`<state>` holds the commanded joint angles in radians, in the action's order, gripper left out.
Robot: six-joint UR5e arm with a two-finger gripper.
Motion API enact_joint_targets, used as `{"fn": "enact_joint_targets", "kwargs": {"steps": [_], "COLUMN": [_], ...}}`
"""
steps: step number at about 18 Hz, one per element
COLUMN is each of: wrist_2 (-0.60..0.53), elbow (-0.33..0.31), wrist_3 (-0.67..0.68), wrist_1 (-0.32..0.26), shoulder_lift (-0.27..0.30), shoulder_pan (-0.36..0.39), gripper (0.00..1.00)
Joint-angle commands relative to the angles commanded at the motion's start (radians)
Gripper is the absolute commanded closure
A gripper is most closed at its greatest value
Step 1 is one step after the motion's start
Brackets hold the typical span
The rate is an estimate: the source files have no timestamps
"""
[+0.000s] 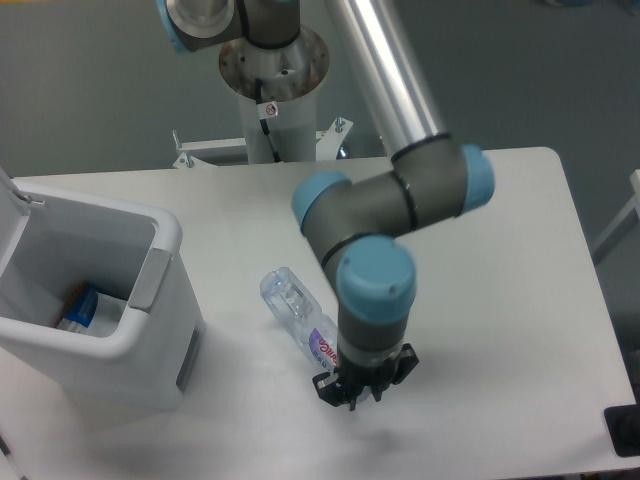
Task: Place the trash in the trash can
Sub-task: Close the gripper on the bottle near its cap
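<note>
White laminate is filling most of what I am seeing: the table (500,300) is running from the far left to the near right, and the arm (395,215) is reaching down over its middle. At the left the trash can (165,240) is standing with its lid (8,215) swung up, and I am making out something blue and white lying at its bottom, too small for me to name.

The bottle (295,315) is showing between the can and the arm's wrist. Its long axis is running from far left to near right: the clear end is pointing toward the can, while the red-and-white label end is disappearing under the wrist. I am not seeing any cup in this view.

The gripper (352,392) is pointing down at the table, just at the near-right end of the bottle, so the bottle is reaching up and to the left of the fingertips. The wrist is hiding too much of the fingers, and I cannot tell whether they are released or clamping the bottle's end.

I am judging that any hold depends on that alignment: the jaws should be straddling the bottle across its width, not along it.
</note>
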<state>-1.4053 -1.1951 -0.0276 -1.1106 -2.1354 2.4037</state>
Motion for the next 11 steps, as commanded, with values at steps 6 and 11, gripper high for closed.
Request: {"fn": "enact_joint_targets", "kwargs": {"steps": [6, 11], "wrist_2": [0.14, 0.278], "elbow": [0.035, 0.089], "wrist_3": [0.002, 0.008], "wrist_1": [0.002, 0.029], "shoulder_lift": [0.097, 0.152], "shoulder_pan": [0.029, 0.045], "gripper": [1.0, 1.0]}}
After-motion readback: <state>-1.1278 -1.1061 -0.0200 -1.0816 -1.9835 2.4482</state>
